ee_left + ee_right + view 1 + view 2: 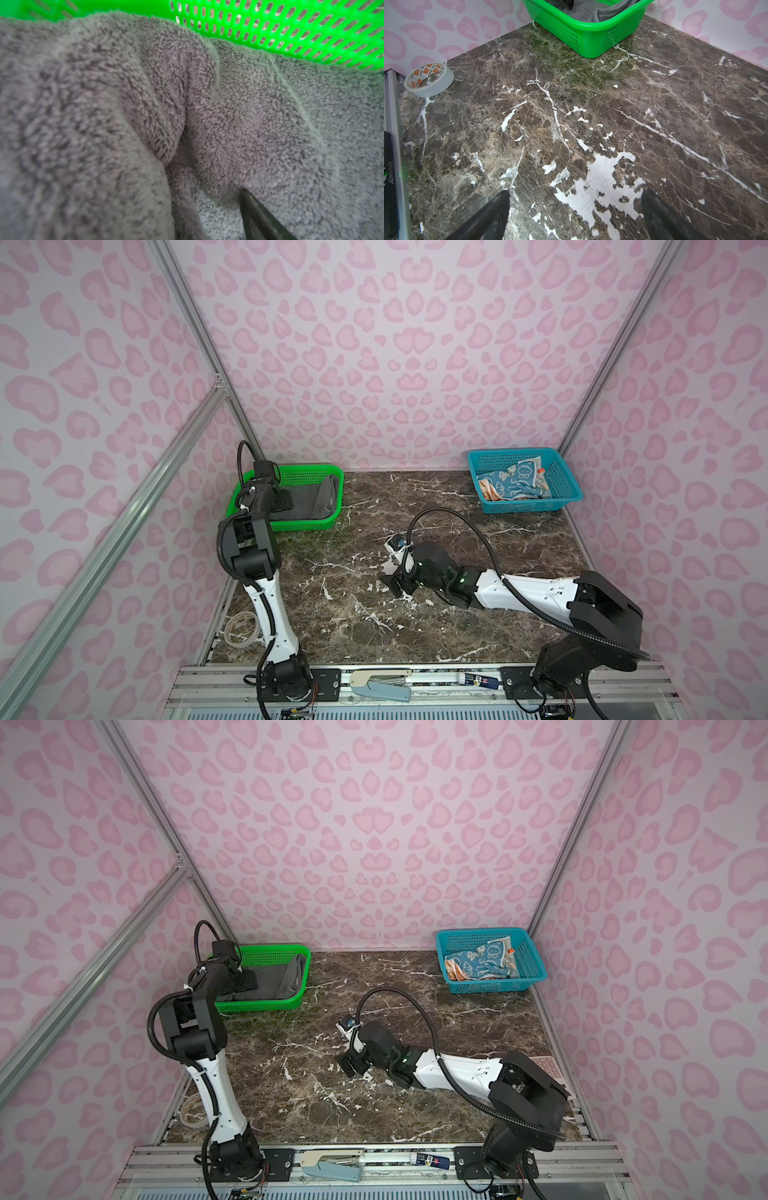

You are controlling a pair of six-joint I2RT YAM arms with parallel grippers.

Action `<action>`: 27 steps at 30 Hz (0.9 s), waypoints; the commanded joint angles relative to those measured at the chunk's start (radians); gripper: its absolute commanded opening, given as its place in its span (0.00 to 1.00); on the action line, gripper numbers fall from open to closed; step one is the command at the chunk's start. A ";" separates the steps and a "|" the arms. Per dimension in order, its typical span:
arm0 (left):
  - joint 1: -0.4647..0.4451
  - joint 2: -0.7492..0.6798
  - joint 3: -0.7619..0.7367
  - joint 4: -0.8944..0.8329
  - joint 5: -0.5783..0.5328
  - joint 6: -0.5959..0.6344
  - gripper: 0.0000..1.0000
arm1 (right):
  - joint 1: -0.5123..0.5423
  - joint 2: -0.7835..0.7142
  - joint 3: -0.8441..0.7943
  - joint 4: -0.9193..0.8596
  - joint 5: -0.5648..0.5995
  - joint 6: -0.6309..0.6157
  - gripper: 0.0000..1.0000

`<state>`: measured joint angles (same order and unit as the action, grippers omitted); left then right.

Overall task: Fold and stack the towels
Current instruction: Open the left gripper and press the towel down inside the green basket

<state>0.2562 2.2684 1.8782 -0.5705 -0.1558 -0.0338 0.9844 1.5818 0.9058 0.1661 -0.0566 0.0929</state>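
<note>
The dark-grey towel [316,499] [278,979] lies loosely folded in the green basket [307,470] [270,948] at the back left. My left gripper [284,502] [249,982] sits low inside that basket, open, on the towel. In the left wrist view the towel [207,104] fills the frame; one finger [257,216] shows and a fold hides the other. The blue towel [515,483] [482,961] and the orange-cream towel [488,491] [455,971] lie crumpled in the teal basket [511,452] [478,931] at the back right. My right gripper [395,583] [351,1063] [575,192] hangs open over bare marble mid-table.
A roll of white tape [428,80] [241,628] lies by the left wall near the left arm. A stapler-like tool [382,686] and a small tube [478,680] rest on the front rail. Pink-patterned walls close in three sides.
</note>
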 commanded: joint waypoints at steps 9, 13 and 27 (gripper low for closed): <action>-0.008 -0.489 -0.058 0.023 0.039 -0.012 0.76 | 0.001 0.012 0.008 0.018 -0.009 -0.007 0.99; -0.009 -0.499 -0.072 0.021 0.039 -0.015 0.73 | -0.001 0.014 0.010 0.019 -0.012 -0.007 0.99; -0.010 -0.607 -0.396 0.114 0.144 -0.106 0.04 | -0.002 0.017 0.009 0.027 -0.018 -0.007 0.99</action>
<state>0.2474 1.6680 1.5501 -0.4770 -0.0624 -0.1047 0.9833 1.5929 0.9123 0.1699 -0.0715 0.0898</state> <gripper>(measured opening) 0.054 0.987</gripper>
